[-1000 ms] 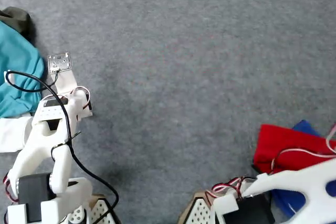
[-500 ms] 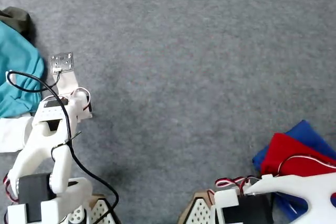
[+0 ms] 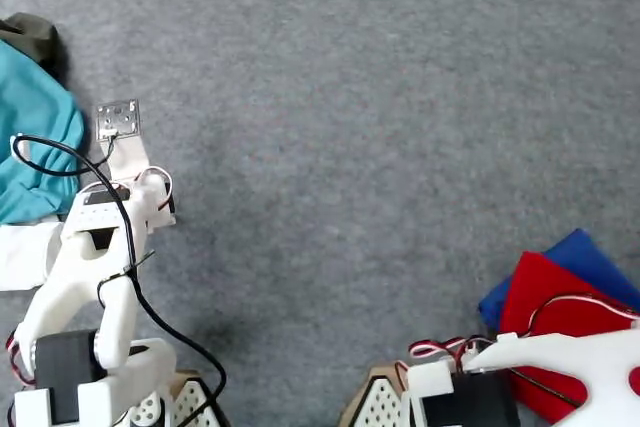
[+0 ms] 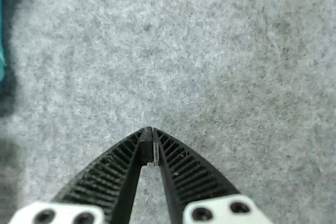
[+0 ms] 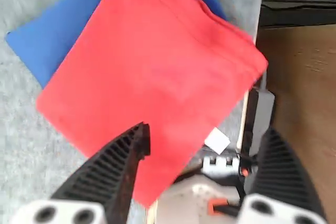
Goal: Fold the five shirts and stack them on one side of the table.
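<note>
The red shirt lies folded into a flat square on top of the folded blue shirt. A corner and one edge of the blue shirt stick out from under it, and both rest on the grey counter close to its edge. Over the red shirt hang the right fingers, spread wide apart and holding nothing. One tip is above the red cloth and the other is out past the shirt's edge, over the counter's rim. The right arm crosses above the near part of the red shirt. Well apart from the red shirt, on the opposite side of the counter, a crumpled teal shirt lies unfolded. A white cloth lies beside it and a dark green cloth at its far end. The left arm stands just beside the teal shirt. The left fingers are pressed together tip to tip, gripping nothing, over bare counter.
</note>
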